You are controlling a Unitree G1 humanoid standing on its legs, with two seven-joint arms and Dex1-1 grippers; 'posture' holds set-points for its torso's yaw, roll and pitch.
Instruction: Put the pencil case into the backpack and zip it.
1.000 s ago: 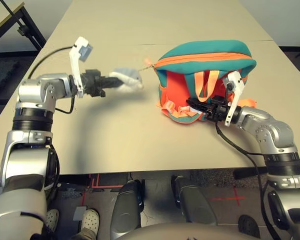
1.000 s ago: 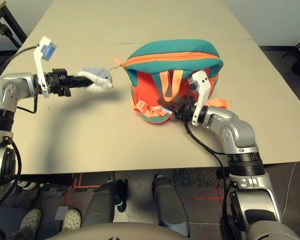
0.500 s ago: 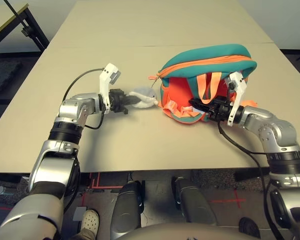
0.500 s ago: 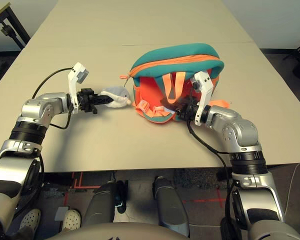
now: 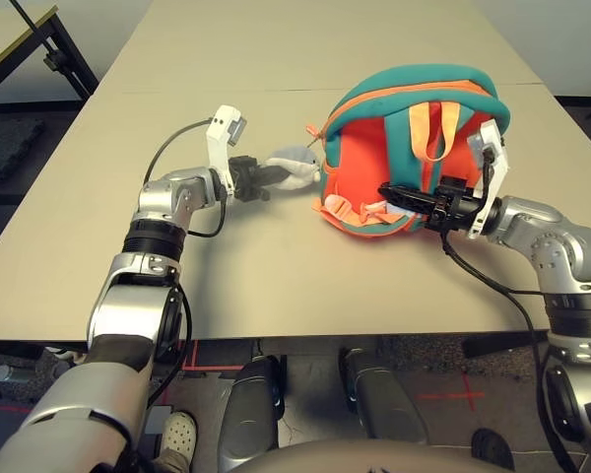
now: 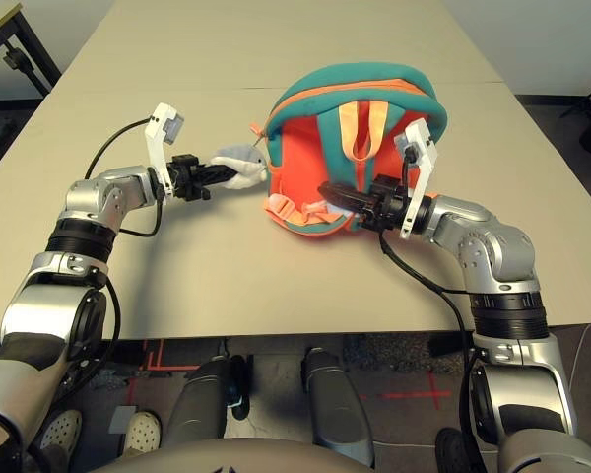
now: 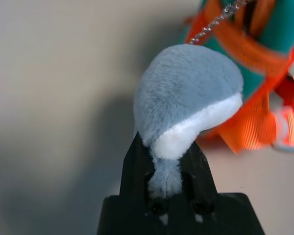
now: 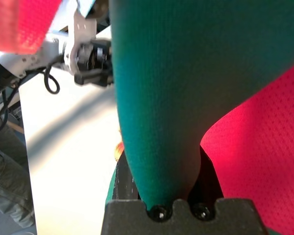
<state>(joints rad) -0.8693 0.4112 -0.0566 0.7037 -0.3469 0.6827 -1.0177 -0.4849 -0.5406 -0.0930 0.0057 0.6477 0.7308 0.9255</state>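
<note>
Backpack (image 5: 414, 148) upright on the table (image 5: 276, 59), strap side toward the robot — no brand, label or lettering readable anywhere. Left gripper (image 7: 167, 161) clenched on the tail of a grey-and-white plush charm (image 7: 188, 98), chained to the zipper at the backpack's left edge. Right gripper (image 8: 179, 196) pinching a teal fold of the backpack.

Silver jointed forearms (image 5: 167, 205), black cables, white wrist camera brackets (image 5: 224, 133)
</note>
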